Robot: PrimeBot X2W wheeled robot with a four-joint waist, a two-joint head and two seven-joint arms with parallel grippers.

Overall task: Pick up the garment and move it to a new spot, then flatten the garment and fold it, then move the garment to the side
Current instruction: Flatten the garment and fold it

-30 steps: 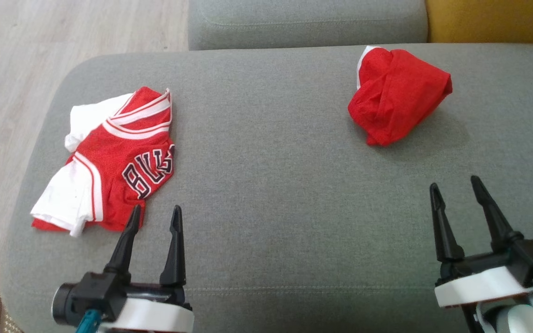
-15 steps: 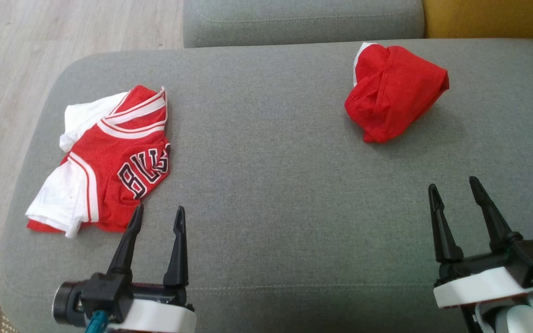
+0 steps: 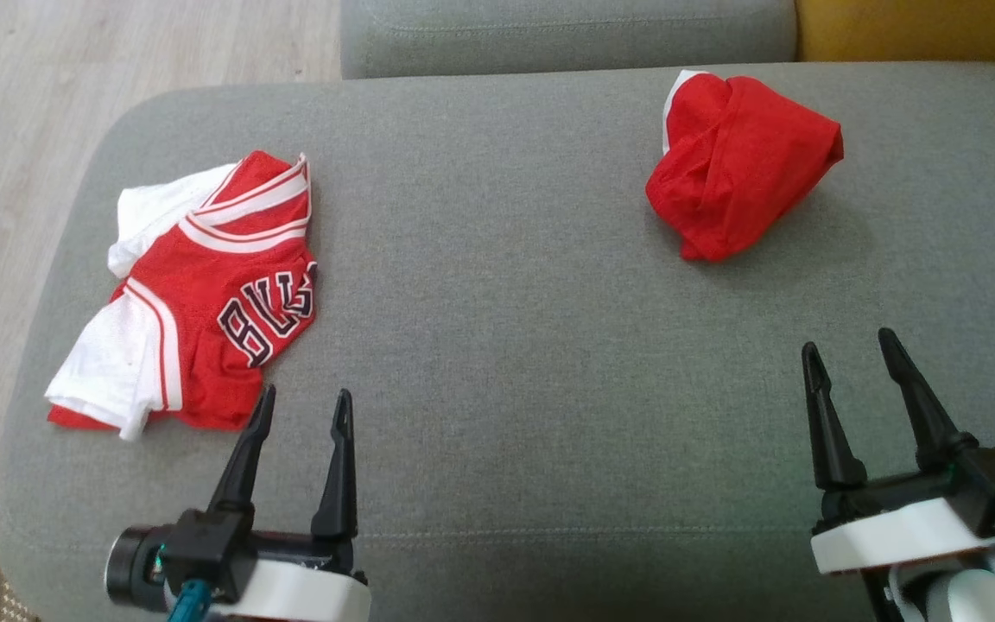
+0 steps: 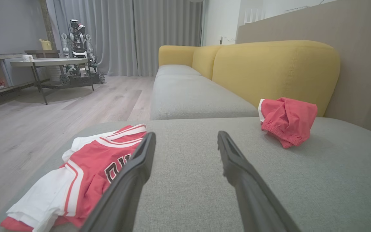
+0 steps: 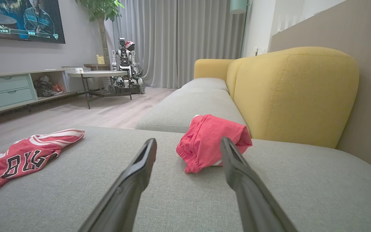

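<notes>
A living room with a pale wood floor (image 3: 14, 86), long grey curtains (image 5: 185, 38) and a television (image 5: 21, 19) on the far wall. Another wheeled robot (image 5: 126, 69) is parked beside a round table (image 5: 97, 74) in front of the curtains. Closer in is a sofa with a wide grey seat cushion (image 3: 497, 363) and a mustard-yellow backrest (image 4: 275, 67).

Two garments lie on that cushion, well apart. A red and white basketball jersey (image 3: 212, 294) with black lettering lies loosely folded near the cushion's left end, white fabric showing at its outer edge. A pair of red shorts (image 3: 739, 164) with a sliver of white trim sits in a crumpled heap towards the back right, close to the yellow backrest.

The left gripper (image 3: 305, 399) hovers over the front of the cushion, its long dark fingers spread wide with nothing between them. The tip of its left finger is just beside the jersey's near edge, though I cannot tell whether it touches the cloth. The right gripper (image 3: 849, 344) is likewise spread wide and empty over bare grey fabric at the front right, pointing towards the shorts but well short of them.
</notes>
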